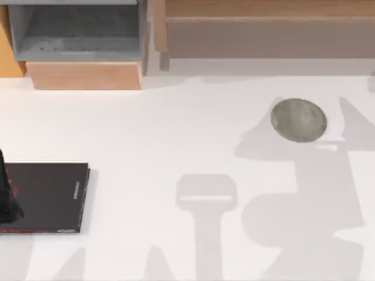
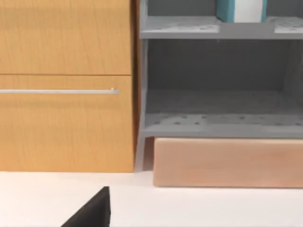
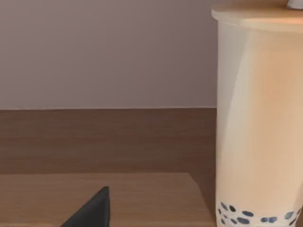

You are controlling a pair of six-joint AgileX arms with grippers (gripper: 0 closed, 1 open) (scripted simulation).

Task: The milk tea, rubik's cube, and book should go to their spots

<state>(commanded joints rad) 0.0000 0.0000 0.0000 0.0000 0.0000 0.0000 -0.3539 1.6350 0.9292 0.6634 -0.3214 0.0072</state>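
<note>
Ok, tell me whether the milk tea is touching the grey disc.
Apart. The top view shows the grey disc bare on the white table, and the right wrist view shows the milk tea by a wooden ledge instead.

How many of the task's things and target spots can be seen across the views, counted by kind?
Milk tea cups: 1
Teal books: 1
Grey discs: 1
Black slabs: 1
Total: 4
</note>
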